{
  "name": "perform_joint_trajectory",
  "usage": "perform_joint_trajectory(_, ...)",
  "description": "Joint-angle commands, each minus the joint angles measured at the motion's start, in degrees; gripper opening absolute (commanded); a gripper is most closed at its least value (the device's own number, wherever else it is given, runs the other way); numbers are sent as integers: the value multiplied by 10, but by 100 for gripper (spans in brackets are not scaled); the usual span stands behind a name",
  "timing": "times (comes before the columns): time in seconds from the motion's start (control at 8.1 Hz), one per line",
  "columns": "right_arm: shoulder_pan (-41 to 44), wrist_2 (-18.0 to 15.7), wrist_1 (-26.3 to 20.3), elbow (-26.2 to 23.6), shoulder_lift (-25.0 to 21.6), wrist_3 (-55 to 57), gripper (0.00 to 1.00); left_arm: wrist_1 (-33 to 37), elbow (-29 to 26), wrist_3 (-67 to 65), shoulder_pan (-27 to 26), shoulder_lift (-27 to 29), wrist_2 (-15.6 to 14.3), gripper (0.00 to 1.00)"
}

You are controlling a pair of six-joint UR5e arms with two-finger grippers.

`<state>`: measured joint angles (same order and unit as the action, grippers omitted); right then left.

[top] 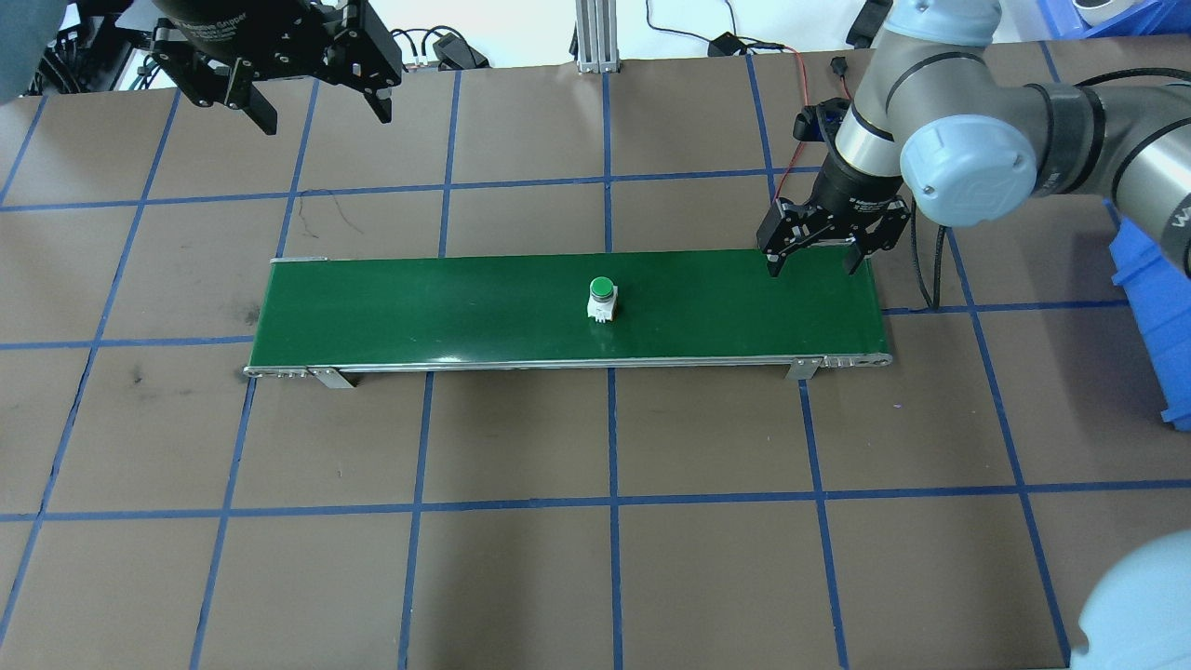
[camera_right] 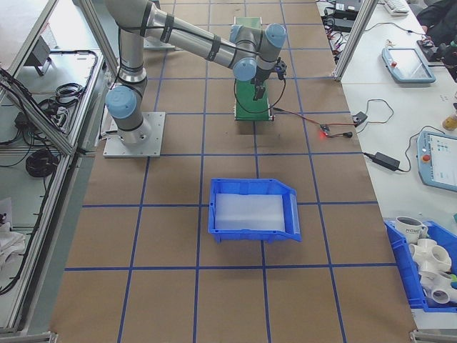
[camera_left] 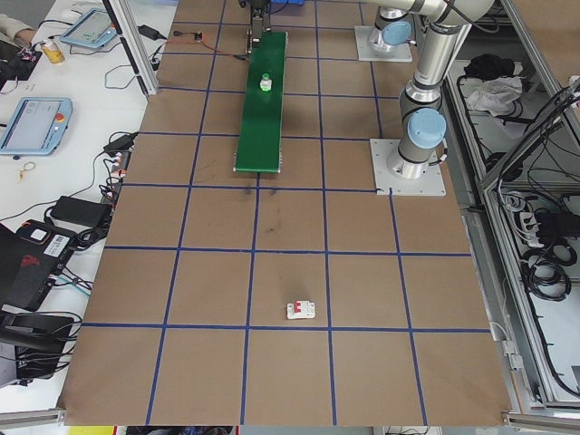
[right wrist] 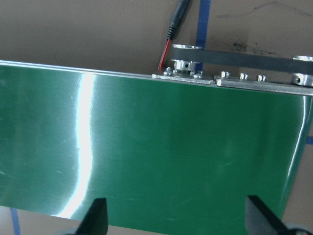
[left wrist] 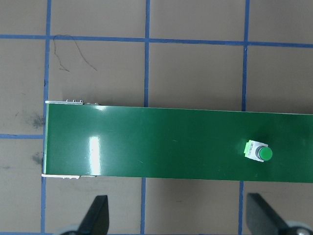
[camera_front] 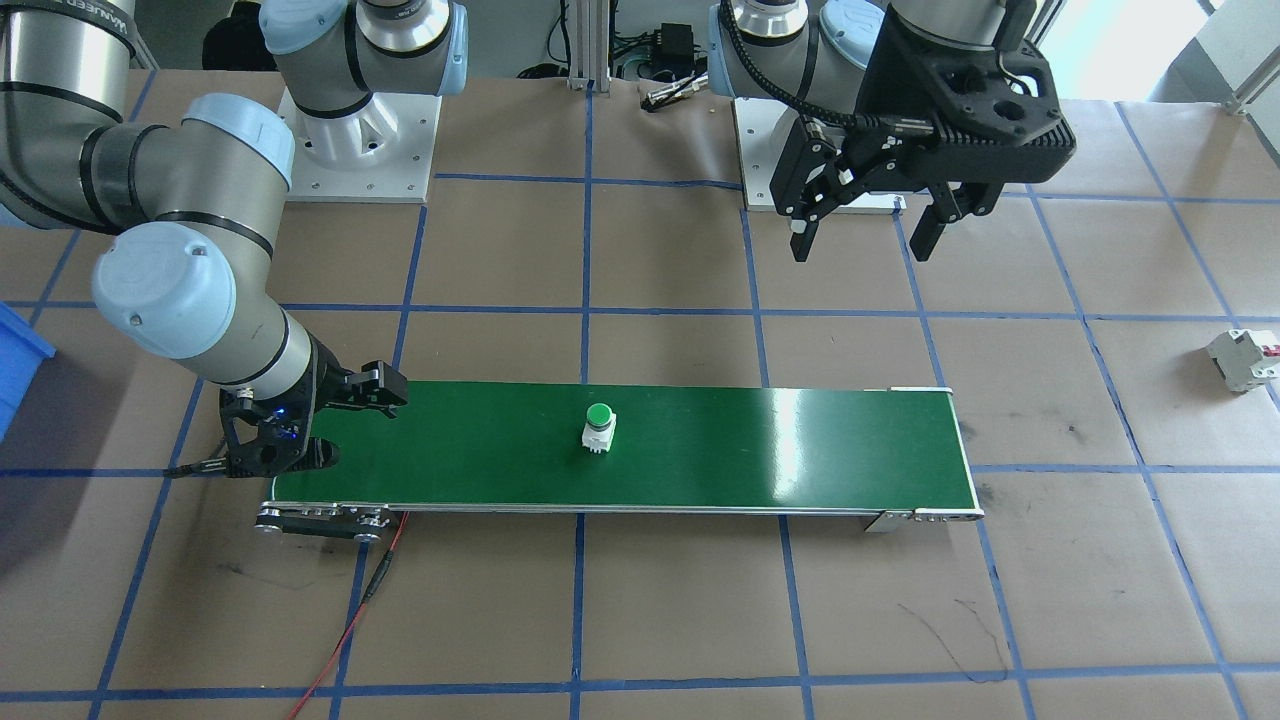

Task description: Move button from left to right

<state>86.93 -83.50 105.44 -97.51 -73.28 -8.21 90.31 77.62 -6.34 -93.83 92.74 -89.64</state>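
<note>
The button [top: 602, 298], a green cap on a white body, stands upright near the middle of the green conveyor belt [top: 419, 307]. It also shows in the front view [camera_front: 598, 425] and in the left wrist view [left wrist: 259, 152], toward the belt's right part. My right gripper [top: 812, 270] hangs open over the belt's right end, well apart from the button, with only bare belt [right wrist: 146, 147] between its fingers. My left gripper [top: 324, 116] is open and empty, held high over the table behind the belt's left end.
A white circuit breaker [camera_front: 1243, 358] with a red mark lies on the table off the belt's left end. A blue bin [top: 1154, 298] sits at the table's right. A red wire [camera_front: 345, 620] runs from the belt's motor end. People's desks flank the table.
</note>
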Motion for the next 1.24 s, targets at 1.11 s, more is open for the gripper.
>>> perform_joint_trajectory(1.11,18,82,25,-29,-14,202,94,2,3,3,1,8,2,100)
